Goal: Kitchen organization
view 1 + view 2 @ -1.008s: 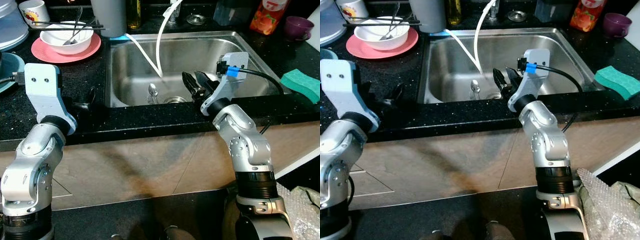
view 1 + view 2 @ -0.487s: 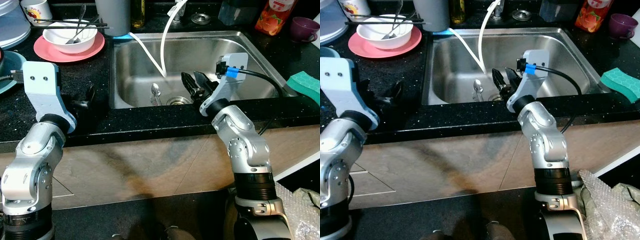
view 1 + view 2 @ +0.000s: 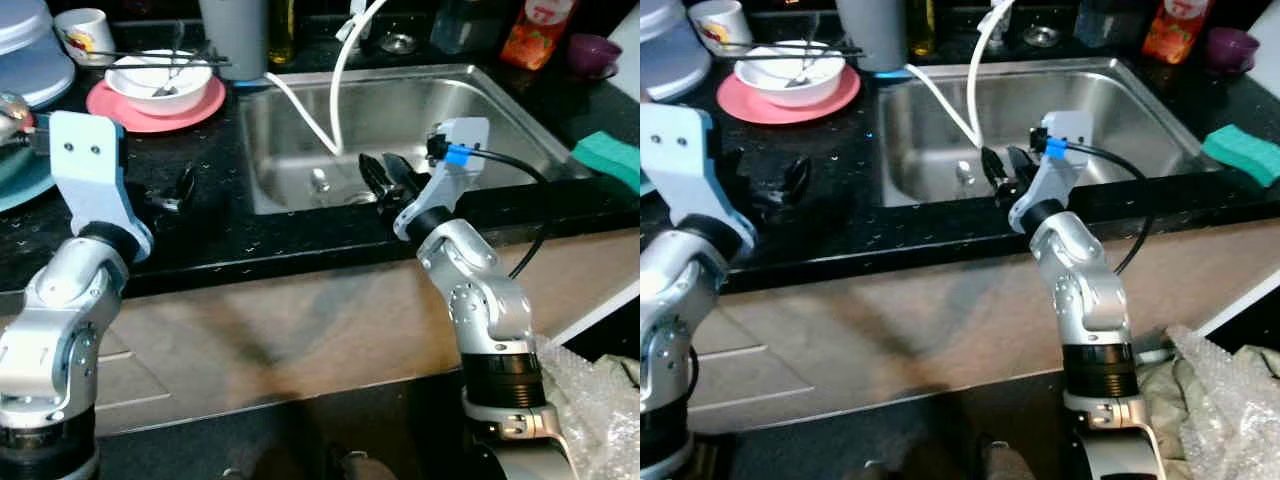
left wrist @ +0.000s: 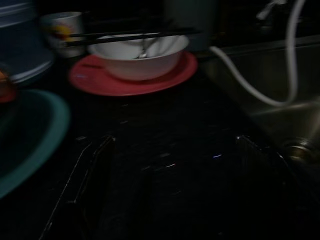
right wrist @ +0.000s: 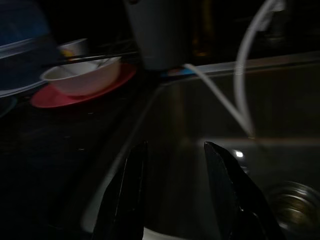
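A white bowl (image 3: pixel 160 78) with chopsticks (image 3: pixel 150 55) laid across it and a utensil inside sits on a pink plate (image 3: pixel 120 105) on the black counter, left of the steel sink (image 3: pixel 500 120). A spoon (image 3: pixel 320 182) lies on the sink floor by the drain. My left gripper (image 3: pixel 175 188) hovers low over the counter between the plate and the sink, open and holding nothing; in its wrist view the left gripper (image 4: pixel 175 142) faces the bowl (image 4: pixel 137 57). My right gripper (image 3: pixel 385 178) is at the sink's front edge, open and holding nothing, a little right of the spoon.
A white hose hangs into the sink. A mug (image 3: pixel 85 28), a grey container (image 3: pixel 232 30) and a teal plate (image 3: pixel 20 175) stand at the left. A green sponge (image 3: pixel 608 155), a purple cup (image 3: pixel 590 50) and an orange bottle (image 3: pixel 527 30) are right of the sink.
The whole picture has shifted, so the camera has moved. Both grippers keep about the same places over the counter and the sink edge, still open.
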You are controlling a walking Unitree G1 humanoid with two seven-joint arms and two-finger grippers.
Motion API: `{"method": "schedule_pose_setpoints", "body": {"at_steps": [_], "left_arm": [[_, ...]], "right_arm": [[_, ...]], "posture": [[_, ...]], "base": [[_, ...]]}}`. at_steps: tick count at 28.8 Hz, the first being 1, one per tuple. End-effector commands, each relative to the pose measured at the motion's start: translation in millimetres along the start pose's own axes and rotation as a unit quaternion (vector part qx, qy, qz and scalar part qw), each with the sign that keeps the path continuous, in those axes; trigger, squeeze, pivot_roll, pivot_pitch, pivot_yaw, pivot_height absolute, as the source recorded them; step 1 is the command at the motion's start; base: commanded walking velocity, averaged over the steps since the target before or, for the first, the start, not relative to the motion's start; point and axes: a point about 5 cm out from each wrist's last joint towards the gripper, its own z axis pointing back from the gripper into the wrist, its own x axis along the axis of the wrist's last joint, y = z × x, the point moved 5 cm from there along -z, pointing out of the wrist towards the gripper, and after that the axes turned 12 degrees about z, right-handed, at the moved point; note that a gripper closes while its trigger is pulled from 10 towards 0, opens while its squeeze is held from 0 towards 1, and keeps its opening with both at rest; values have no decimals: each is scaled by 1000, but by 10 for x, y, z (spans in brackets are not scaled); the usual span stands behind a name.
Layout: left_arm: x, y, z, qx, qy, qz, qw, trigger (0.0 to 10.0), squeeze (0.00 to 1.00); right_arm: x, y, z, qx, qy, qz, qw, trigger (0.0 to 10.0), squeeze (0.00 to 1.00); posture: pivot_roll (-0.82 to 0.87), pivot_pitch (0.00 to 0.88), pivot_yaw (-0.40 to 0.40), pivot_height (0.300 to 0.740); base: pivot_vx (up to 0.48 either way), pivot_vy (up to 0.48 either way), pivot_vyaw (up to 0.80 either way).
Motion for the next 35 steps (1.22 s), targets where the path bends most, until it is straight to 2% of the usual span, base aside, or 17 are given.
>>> {"method": "schedule_pose_setpoints", "body": {"at_steps": [1,8,16,27,33,35], "left_arm": [[-20,-3,-16,-3,9,-7,1000,10000,0],[-14,9,-39,-1,10,-11,1000,10000,0],[-129,73,-21,16,31,-31,999,10000,0],[-98,64,-27,18,21,-25,999,10000,0],[-101,56,-26,19,19,-27,999,10000,0],[-118,55,-21,21,23,-19,999,10000,0]], "right_arm": [[1,-34,34,-8,-3,-3,1000,10000,0],[0,-61,40,-11,-3,-2,1000,10000,0],[14,-34,13,-3,-4,-4,1000,10000,0],[16,-14,3,2,-1,9,1000,10000,0],[-16,-28,18,-3,6,18,1000,10000,0],[-20,-57,28,-14,4,2,1000,10000,0]], "posture": [[79,136,-26,740],[78,135,-24,740],[75,133,-32,740],[73,129,-34,740],[69,125,-33,740],[66,123,-32,740]], "base": [[0,0,0],[0,0,0],[0,0,0],[0,0,0],[0,0,744],[0,0,0]]}}
